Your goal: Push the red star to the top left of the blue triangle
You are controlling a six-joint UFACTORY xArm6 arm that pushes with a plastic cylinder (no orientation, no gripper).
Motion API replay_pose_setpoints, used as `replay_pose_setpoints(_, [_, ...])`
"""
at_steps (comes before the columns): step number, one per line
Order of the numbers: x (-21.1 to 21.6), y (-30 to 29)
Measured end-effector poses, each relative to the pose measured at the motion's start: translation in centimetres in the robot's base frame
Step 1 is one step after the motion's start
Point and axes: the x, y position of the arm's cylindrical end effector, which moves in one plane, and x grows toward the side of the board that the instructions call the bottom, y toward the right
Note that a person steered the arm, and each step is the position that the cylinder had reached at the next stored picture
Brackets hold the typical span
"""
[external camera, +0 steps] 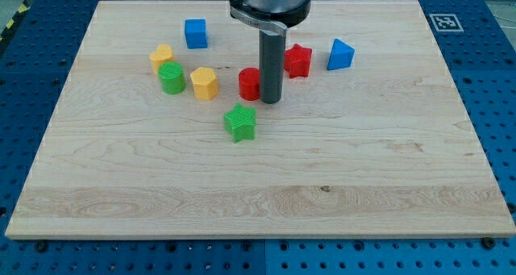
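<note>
The red star (298, 60) lies on the wooden board (258, 186) just left of the blue triangle (340, 55), a small gap apart. My tip (270, 101) rests on the board below and left of the red star, right beside a red round block (250, 83) that the rod partly hides. The tip touches neither the star nor the triangle.
A blue cube (195, 33) sits near the view's top left. Two yellow blocks (161, 58) (204, 83) flank a green round block (171, 78) at the left. A green star (240, 122) lies below the tip.
</note>
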Motion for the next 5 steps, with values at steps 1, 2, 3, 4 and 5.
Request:
replay_pose_setpoints(1, [0.0, 0.0])
replay_pose_setpoints(2, [-0.1, 1.3])
replay_pose_setpoints(3, [-2.6, 2.9])
replay_pose_setpoints(4, [-5.4, 3.2])
replay_pose_setpoints(5, [-7.2, 3.2])
